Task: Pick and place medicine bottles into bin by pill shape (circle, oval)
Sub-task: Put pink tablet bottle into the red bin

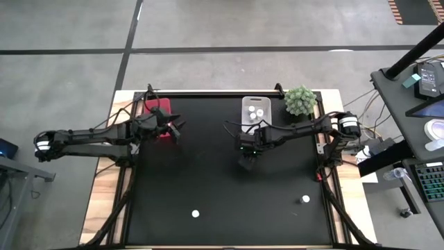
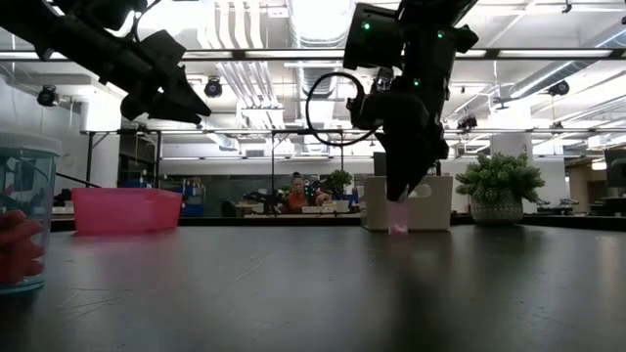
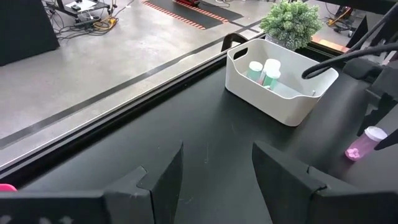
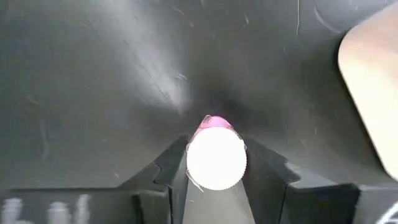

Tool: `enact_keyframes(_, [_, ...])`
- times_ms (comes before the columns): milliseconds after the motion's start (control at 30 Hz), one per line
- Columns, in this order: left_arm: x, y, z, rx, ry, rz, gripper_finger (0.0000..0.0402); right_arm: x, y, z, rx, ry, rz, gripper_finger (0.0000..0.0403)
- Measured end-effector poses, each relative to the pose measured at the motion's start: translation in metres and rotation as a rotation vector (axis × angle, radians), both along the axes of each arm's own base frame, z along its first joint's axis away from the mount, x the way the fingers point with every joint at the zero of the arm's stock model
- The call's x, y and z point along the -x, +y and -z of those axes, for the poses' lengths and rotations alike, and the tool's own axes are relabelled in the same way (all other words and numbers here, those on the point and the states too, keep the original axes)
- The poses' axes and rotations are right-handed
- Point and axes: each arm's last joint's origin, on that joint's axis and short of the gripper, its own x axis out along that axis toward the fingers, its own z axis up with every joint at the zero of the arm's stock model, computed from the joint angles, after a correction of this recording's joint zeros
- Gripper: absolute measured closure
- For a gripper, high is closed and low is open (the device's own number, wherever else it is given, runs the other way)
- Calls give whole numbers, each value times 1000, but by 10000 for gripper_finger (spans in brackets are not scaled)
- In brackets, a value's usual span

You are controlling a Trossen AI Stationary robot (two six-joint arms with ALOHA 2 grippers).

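Note:
A pinkish medicine bottle [image 4: 214, 123] with a white cap [image 4: 216, 158] stands on the black table in front of the white bin [image 1: 255, 111]. My right gripper [image 1: 248, 158] reaches down over it and is shut on it; the low view shows the same bottle [image 2: 398, 221] below the gripper. The white bin [image 3: 280, 93] holds several bottles [image 3: 264, 71]. My left gripper [image 3: 217, 168] hangs open and empty beside the pink bin [image 1: 161, 118] at the far left. My right gripper pinches the bottle's white cap [image 4: 216, 158] between its two fingers, one finger [image 4: 176, 163] on each side. The fingers come from above, slanting steeply down. The bottle stands upright under them, its bottom [image 2: 398, 231] on or just above the table.
Two more bottles stand near the table's front edge [image 1: 195, 214] [image 1: 305, 199]; one clear vial [image 2: 22, 215] looms close to the low camera. A green spiky plant [image 1: 300, 101] sits at the far right corner beside the white bin. The pink bin [image 2: 125, 210] is far left.

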Motion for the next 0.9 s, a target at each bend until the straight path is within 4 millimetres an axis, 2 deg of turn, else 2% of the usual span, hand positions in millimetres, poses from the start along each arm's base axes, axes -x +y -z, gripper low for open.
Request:
enact_keyframes(467, [0,0,0,0,0,0,225,-6,1,-36,76,-172,-171,285])
enact_keyframes(900, [-4,-3,-5,27,-74,120,225,-24,10,-49,198,-408,-361,285])
